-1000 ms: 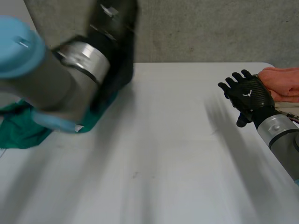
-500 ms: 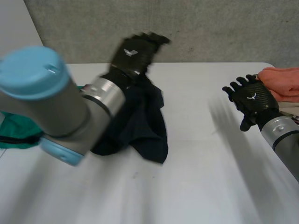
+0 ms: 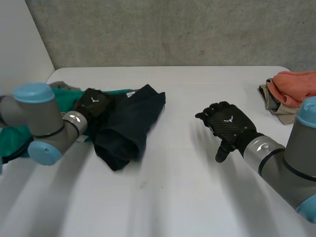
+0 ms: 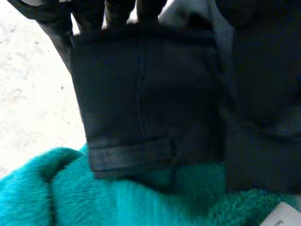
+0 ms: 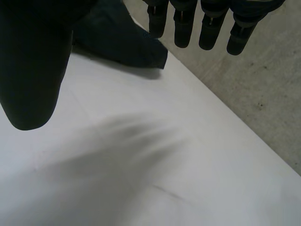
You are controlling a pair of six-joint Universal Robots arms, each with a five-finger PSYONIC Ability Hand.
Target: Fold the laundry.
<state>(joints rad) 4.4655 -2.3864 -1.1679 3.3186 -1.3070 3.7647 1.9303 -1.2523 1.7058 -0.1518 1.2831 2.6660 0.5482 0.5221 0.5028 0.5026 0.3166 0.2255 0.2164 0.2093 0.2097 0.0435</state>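
Resting at the edge of the crumpled dark garment (image 3: pixel 132 121) (image 4: pixel 141 94), where it overlaps the green towel (image 3: pixel 14 138) (image 4: pixel 51 193), the left hand (image 3: pixel 93 104) may or may not grip the cloth; I cannot tell. The right hand (image 3: pixel 229 122) (image 5: pixel 33 70) hovers, fingers loose and spread, over the white table (image 3: pixel 173 197), well apart from the garment. A stack of orange and beige cloths (image 3: pixel 296 81) lies at the table's far right corner.

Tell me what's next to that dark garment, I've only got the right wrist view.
Observer: The dark garment partly overlaps a green towel. The left hand rests where the two meet.
Operator: Is there more laundry on the table?
Observer: Yes. An orange cloth sits on a beige cloth at the table's far right corner, beyond the open right hand.
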